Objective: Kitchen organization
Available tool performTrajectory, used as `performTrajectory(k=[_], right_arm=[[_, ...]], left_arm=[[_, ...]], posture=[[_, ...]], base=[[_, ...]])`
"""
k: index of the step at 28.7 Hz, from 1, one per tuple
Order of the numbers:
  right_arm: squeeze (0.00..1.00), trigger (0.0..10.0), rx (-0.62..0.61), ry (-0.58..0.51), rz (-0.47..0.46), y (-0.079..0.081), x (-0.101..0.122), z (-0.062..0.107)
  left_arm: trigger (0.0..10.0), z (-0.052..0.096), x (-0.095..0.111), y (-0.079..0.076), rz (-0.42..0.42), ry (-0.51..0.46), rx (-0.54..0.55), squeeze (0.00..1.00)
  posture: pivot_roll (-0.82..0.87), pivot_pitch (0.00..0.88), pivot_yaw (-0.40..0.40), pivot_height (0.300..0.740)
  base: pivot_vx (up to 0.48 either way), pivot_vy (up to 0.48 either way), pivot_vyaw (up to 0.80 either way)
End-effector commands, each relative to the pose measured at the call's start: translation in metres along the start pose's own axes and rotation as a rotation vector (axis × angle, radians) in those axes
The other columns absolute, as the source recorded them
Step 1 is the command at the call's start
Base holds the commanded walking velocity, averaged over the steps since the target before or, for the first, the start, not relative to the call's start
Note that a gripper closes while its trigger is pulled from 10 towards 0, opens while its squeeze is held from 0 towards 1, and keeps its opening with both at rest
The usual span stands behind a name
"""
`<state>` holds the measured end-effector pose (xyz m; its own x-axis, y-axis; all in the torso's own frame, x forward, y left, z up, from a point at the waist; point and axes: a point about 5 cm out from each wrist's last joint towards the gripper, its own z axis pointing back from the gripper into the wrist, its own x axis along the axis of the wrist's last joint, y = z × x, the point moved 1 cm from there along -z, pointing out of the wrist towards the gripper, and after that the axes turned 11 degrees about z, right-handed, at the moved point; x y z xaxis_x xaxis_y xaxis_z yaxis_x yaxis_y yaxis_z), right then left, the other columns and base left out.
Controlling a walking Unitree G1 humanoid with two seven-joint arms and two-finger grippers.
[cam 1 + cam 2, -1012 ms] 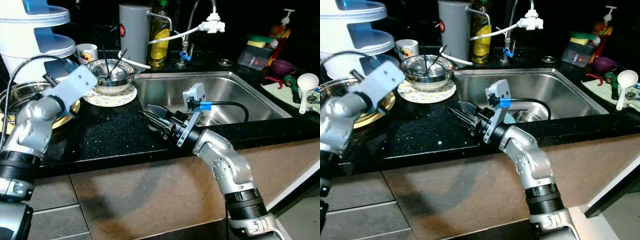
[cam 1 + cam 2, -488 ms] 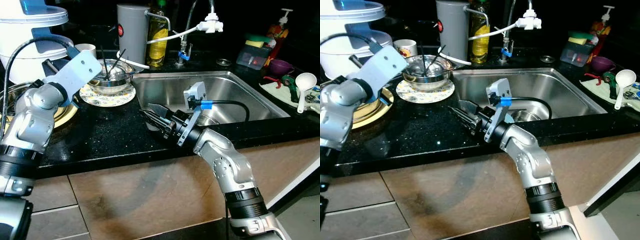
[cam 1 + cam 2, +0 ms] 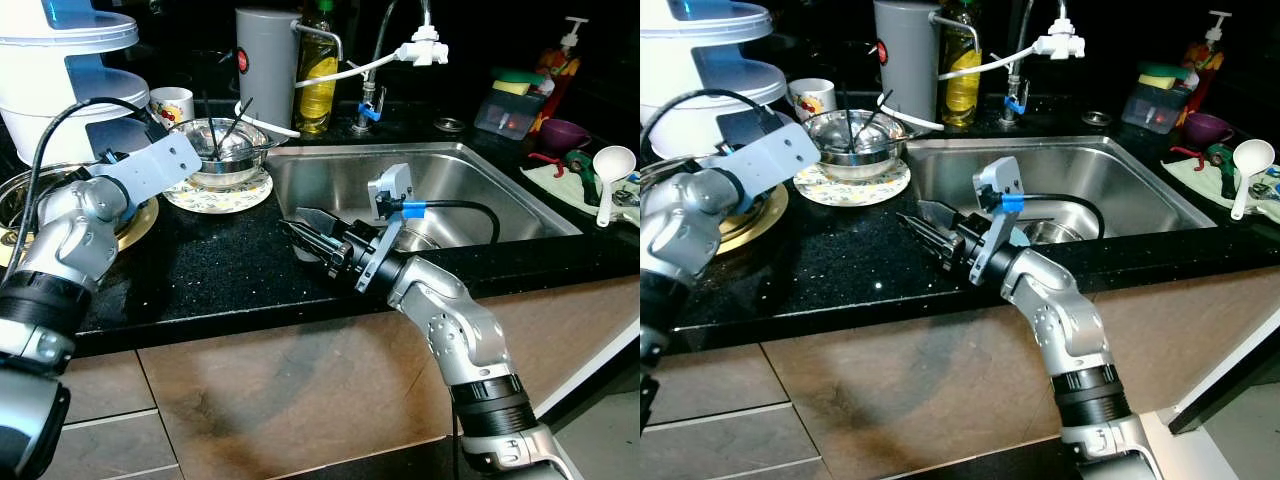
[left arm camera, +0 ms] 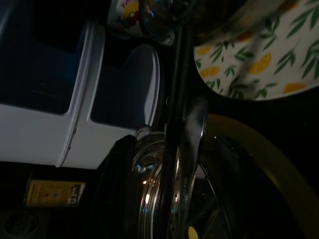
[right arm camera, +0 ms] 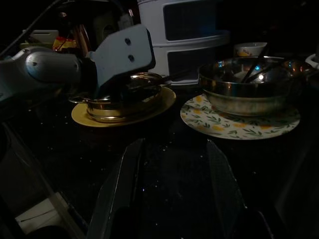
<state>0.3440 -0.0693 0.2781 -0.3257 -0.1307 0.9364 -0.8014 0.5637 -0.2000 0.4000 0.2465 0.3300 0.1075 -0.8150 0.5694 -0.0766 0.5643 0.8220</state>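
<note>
Left eye, counter: we see a black counter (image 3: pixel 215 265) with a steel sink (image 3: pixel 330 185) set into it on the right.
Left eye, left side: a steel bowl (image 3: pixel 228 150) holding dark utensils sits on a leaf-print plate (image 3: pixel 215 195); a mug (image 3: pixel 173 103) and a white stacked container (image 3: pixel 60 70) stand behind it.
Left eye, back: a grey jug (image 3: pixel 267 65), an oil bottle (image 3: pixel 318 75) and a tap (image 3: pixel 385 45) line the back edge.
Left eye, far right: a white ladle (image 3: pixel 610 170) lies well apart from both arms.
Right eye, left arm: its wrist bracket reaches over a yellow plate (image 3: pixel 760 215) just beside the bowl.
Right eye, right gripper (image 3: pixel 923 228): it hovers over bare counter by the sink's rim, jaws apart, holding nothing.
Left wrist: we see a steel pot (image 4: pixel 169 184) on the yellow plate, close up; the left gripper's jaw state we cannot tell.
Right wrist: the two fingers (image 5: pixel 122 184) stand spread, with the bowl, both plates and the left arm (image 5: pixel 60 67) ahead.
</note>
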Motion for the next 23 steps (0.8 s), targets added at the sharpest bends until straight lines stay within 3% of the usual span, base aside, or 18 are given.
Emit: performTrajectory(k=[1,2,3,4,8,10,13,14,15,16,17,23], right_arm=[[0.00,10.0,0.002,-0.007,-0.008,-0.001,0.002,0.003],[0.00,10.0,0.004,-0.006,-0.009,-0.001,0.002,0.003],[0.00,10.0,0.008,-0.003,-0.016,0.000,0.002,0.003],[0.00,10.0,0.028,-0.001,-0.044,0.002,0.001,0.004],[0.00,10.0,0.053,0.004,-0.053,0.004,0.000,0.004],[0.00,10.0,0.132,0.010,-0.039,0.012,0.001,0.007],[0.00,10.0,0.155,0.020,-0.025,0.016,0.000,0.007],[0.00,10.0,0.155,0.020,-0.025,0.016,0.000,0.007],[0.00,10.0,0.154,0.021,-0.026,0.016,0.000,0.008],[0.00,10.0,0.152,0.022,-0.026,0.016,-0.001,0.007],[0.00,10.0,0.150,0.023,-0.028,0.016,-0.001,0.007],[0.00,10.0,0.145,0.027,-0.033,0.015,0.000,0.008]], left_arm=[[10.0,-0.003,0.002,-0.002,-0.036,-0.001,0.000,1.00],[10.0,-0.004,0.000,-0.003,-0.041,0.005,-0.002,1.00],[10.0,-0.006,-0.002,-0.005,-0.052,0.017,-0.005,0.35],[10.0,-0.008,-0.004,-0.007,-0.063,0.029,-0.011,0.00],[10.0,-0.009,-0.005,-0.008,-0.067,0.033,-0.014,0.00],[10.0,-0.010,-0.005,-0.009,-0.059,0.037,-0.028,0.00],[8.7,-0.011,-0.006,-0.012,-0.046,0.043,-0.040,0.00],[8.7,-0.011,-0.006,-0.012,-0.046,0.043,-0.040,0.00],[4.7,-0.012,-0.007,-0.012,-0.046,0.044,-0.042,0.00],[2.8,-0.012,-0.007,-0.012,-0.046,0.045,-0.043,0.00],[0.0,-0.012,-0.008,-0.012,-0.044,0.046,-0.046,0.00],[0.0,-0.013,-0.004,-0.009,-0.024,0.023,-0.041,0.00]], posture=[[0.01,0.136,-0.052,0.740],[0.01,0.136,-0.052,0.740],[0.01,0.136,-0.052,0.740],[0.01,0.136,-0.052,0.740],[0.01,0.136,-0.052,0.740],[0.00,0.147,-0.049,0.740],[0.00,0.147,-0.049,0.740],[0.00,0.147,-0.049,0.740],[0.01,0.149,-0.048,0.740],[0.01,0.149,-0.048,0.740],[0.01,0.150,-0.048,0.740],[0.01,0.152,-0.050,0.740]], base=[[0.000,0.000,0.00],[0.000,0.000,0.00],[0.000,0.000,0.00],[0.000,0.000,0.00],[0.000,0.000,0.00],[0.000,0.000,0.00],[0.000,0.000,0.00],[0.000,0.000,0.00],[0.000,0.000,0.00],[0.000,0.000,0.00],[0.000,0.000,0.00],[0.000,0.000,0.00]])
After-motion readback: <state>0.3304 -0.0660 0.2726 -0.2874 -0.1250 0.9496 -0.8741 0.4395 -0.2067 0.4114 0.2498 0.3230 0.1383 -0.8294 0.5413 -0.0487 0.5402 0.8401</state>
